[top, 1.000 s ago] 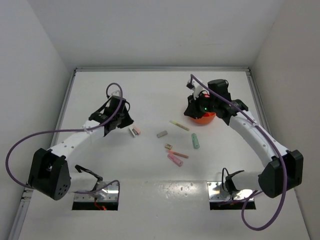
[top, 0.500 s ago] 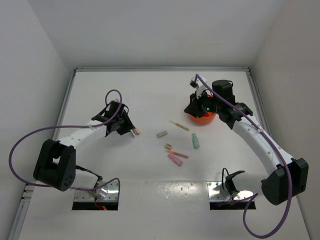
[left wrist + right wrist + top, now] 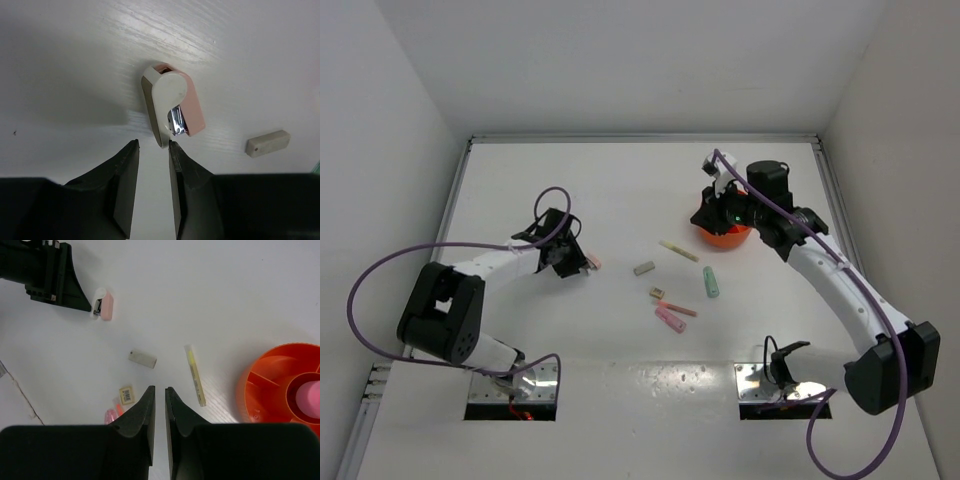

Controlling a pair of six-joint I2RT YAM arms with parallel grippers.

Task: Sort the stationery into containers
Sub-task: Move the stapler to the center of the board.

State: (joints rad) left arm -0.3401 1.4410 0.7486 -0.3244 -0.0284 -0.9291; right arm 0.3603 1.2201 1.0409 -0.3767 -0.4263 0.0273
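Left claw (image 3: 152,145) advanced to pink stapler (image 3: 172,105).

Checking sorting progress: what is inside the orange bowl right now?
In the orange bowl, a pink item sits in the centre cup; the visible outer compartments look empty. The rest lies beyond the picture's edge.

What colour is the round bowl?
The bowl is orange; the right wrist view shows it best.
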